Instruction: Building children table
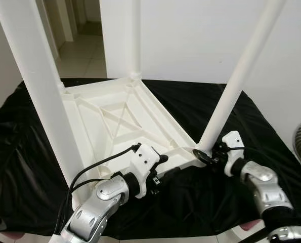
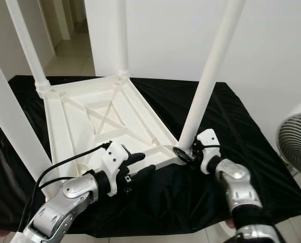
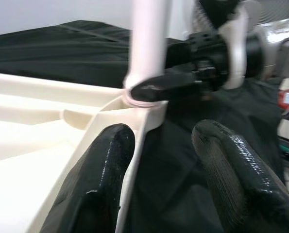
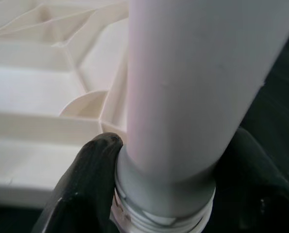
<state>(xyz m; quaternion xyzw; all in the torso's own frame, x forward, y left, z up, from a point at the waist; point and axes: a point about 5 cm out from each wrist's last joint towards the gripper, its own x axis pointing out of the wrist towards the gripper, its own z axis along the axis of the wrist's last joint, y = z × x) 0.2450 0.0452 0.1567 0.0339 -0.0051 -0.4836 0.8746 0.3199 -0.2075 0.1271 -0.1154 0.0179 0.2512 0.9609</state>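
1. Tabletop (image 2: 89, 119) lies upside down on black cloth (image 2: 231, 116), white legs standing up from its corners.
2. Right gripper (image 2: 187, 153) clamps the base of the near-right leg (image 2: 206, 86).
3. Left gripper (image 2: 136, 166) straddles the tabletop's near edge, fingers (image 3: 98, 179) spread, gripping nothing.

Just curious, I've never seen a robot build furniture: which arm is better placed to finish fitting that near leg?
Probably the right. Its gripper is already clamped around the base of the near leg, while the left gripper straddles the tabletop's edge.
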